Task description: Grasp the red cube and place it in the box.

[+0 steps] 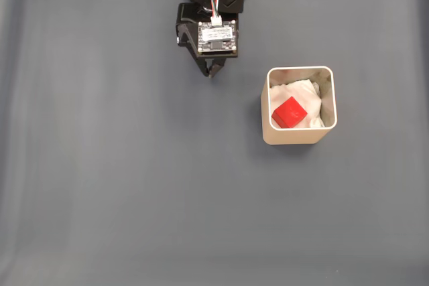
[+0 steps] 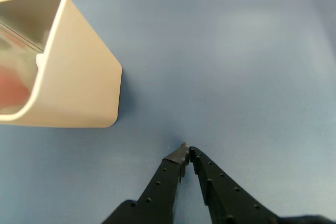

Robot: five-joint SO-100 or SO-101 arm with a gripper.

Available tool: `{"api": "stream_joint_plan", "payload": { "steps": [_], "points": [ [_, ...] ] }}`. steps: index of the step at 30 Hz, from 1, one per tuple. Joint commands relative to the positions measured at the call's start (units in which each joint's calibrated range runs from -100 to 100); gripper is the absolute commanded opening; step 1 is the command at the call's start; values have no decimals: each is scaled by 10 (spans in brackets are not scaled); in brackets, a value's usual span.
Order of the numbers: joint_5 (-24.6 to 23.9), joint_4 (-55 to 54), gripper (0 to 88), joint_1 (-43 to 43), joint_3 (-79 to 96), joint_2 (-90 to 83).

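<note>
Red, one cube (image 1: 289, 112) inside the one beige box (image 1: 298, 136); one gripper (image 2: 186, 152) closed, empty, well apart.

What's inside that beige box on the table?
Inside the box the fixed view shows the red cube resting on crumpled white padding. The padding covers the box's floor, so whatever lies beneath it cannot be seen.
</note>
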Motion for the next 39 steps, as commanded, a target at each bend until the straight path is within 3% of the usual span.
{"api": "stream_joint_plan", "payload": {
  "steps": [1,7,15,30,39],
  "points": [
    [-2,12,2,6,11,-26],
    [1,16,2,15,69,-70],
    [-1,132,2,13,71,-103],
    [-1,235,2,22,71,-103],
    [-12,231,7,22,71,-104]
  ]
}}
